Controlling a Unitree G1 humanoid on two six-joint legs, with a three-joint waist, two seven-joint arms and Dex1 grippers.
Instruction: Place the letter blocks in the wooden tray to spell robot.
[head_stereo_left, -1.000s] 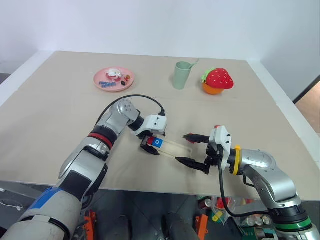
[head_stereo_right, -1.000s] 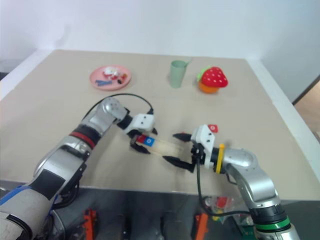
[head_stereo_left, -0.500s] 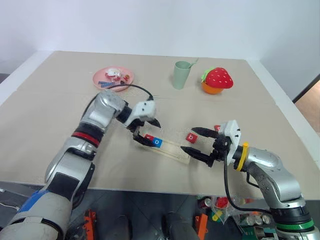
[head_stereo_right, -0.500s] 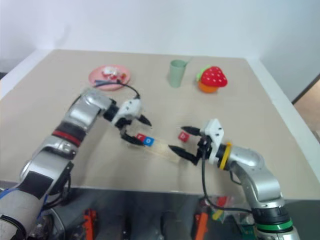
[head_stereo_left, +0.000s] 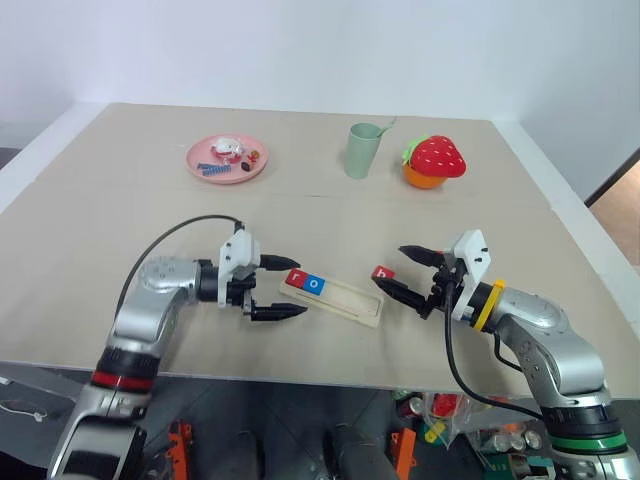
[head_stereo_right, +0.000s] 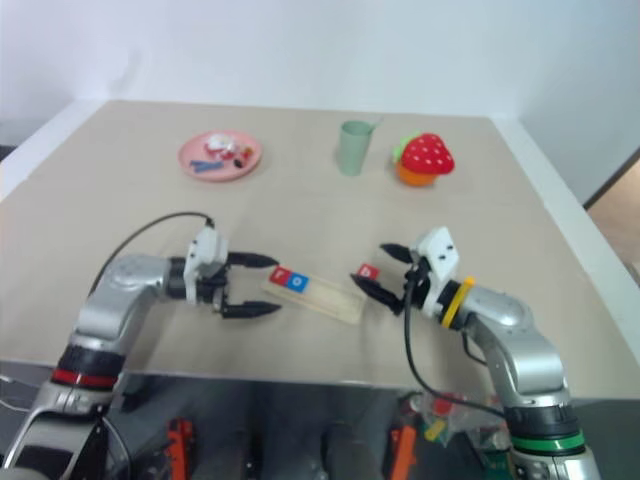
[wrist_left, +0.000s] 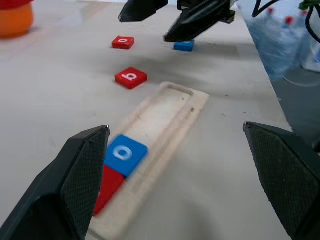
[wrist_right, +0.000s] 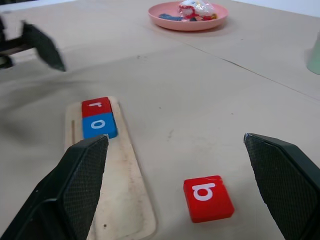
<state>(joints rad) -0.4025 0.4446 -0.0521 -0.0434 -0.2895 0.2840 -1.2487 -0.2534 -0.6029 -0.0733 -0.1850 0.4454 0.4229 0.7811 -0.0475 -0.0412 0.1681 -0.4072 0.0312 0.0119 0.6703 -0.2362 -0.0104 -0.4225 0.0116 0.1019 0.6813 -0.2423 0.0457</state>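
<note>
Hands both spread wide, empty: our left hand (head_stereo_left: 277, 288) has backed off the wooden tray (head_stereo_left: 340, 299); the b block (head_stereo_left: 382, 274) lies just before our right hand (head_stereo_left: 408, 273).

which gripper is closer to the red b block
Right. The right gripper sits just beside the red b block, open; the left gripper is beyond the wooden tray's far end.

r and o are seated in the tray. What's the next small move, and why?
Probably ease the open right gripper down onto the red b block. It lies on the table just beside the wooden tray, whose third slot, after the blue o block, is empty.
</note>
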